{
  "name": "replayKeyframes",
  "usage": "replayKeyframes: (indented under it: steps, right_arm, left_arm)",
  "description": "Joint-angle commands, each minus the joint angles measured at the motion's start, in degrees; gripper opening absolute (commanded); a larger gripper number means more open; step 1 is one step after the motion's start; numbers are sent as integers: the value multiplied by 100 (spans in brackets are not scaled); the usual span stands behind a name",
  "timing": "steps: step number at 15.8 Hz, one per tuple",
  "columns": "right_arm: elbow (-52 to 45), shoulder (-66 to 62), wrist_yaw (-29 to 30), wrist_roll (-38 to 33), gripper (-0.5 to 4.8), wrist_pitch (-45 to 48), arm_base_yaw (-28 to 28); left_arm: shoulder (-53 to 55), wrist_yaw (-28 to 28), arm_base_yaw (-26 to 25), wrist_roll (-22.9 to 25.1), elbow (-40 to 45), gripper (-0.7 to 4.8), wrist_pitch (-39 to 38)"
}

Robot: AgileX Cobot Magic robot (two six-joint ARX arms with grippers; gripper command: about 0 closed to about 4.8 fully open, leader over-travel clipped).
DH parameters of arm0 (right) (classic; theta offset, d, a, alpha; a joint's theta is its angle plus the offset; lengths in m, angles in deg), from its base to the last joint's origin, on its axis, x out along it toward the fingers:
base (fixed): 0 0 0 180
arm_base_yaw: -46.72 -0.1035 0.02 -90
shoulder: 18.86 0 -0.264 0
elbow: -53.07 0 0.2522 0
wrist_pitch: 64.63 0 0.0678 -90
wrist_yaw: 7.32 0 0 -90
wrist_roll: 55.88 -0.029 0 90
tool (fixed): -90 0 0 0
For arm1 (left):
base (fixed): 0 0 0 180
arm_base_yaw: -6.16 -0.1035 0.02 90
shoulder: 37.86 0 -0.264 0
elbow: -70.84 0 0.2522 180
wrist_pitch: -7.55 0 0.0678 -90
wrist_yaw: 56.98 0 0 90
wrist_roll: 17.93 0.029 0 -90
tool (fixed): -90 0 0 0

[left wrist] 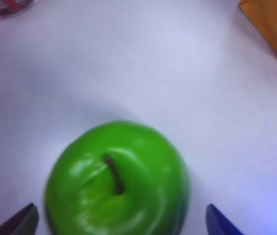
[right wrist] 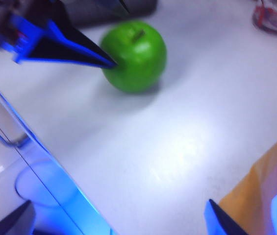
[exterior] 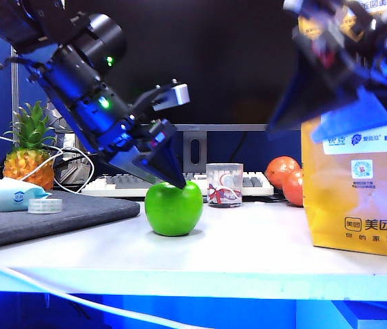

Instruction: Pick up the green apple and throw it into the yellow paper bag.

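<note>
1. Green and glossy, the apple (exterior: 173, 208) sits upright on the white table (exterior: 248, 253), stem up, directly under the left gripper (left wrist: 121, 223).
2. Left gripper: its jaws stand released and wide, one fingertip (left wrist: 18, 223) to each side of the apple in the left wrist view, neither clearly touching the skin. In the exterior view one finger's tip comes down to the apple's top.
3. Key relation: the apple lies between and just below the left fingers, so I judge a short further drop and a close would take it across its middle. Being round, it has no long axis to line up with.
4. Right gripper (right wrist: 118, 220): it hangs in front of the bag's upper part, well away from the apple, with its fingertips spread and nothing between them. The left arm is plainly the nearer one.
5. Room: bare table lies between the apple and the bag. A glass cup (exterior: 224, 184) stands just behind the apple, a grey pad (exterior: 49, 216) on the side away from the bag.
6. The bag stands tall, so the apple must be lifted well above its rim.
</note>
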Motion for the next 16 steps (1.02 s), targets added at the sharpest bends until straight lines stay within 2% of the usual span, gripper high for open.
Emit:
replayKeyframes:
  steps: [1, 6, 7, 8, 10, 11, 12, 13, 15, 16]
  right_arm:
    - [28, -105, 33, 59, 479, 140, -4]
    - [28, -111, 31, 59, 479, 350, -4]
    - [28, -111, 28, 59, 479, 356, -4]
    - [28, -111, 28, 59, 479, 354, -4]
    - [28, -111, 11, 59, 479, 356, -2]
    - [66, -105, 13, 61, 479, 332, -2]
    - [151, -83, 13, 59, 479, 236, -2]
    - [404, -46, 33, 59, 479, 61, -4]
    - [1021, 0, 31, 70, 479, -258, -4]
    - [1572, 33, 7, 245, 479, -713, -2]
  left_arm:
    - [133, -94, 35, -63, -20, 479, 131]
    - [396, -107, 37, -273, -20, 479, 179]
    - [396, -111, 37, -273, -20, 455, 267]
    - [396, -116, 37, -273, -28, 309, 337]
    - [387, -249, 37, -273, -157, 202, 293]
    - [352, -710, 37, -271, -396, 201, 92]
    - [319, -780, 37, -271, -590, 200, -98]
    - [260, -754, 37, -243, -929, 200, -437]
    - [48, -708, 37, 146, -1637, 176, -1163]
    - [-162, -420, 37, 466, -2168, 175, -1731]
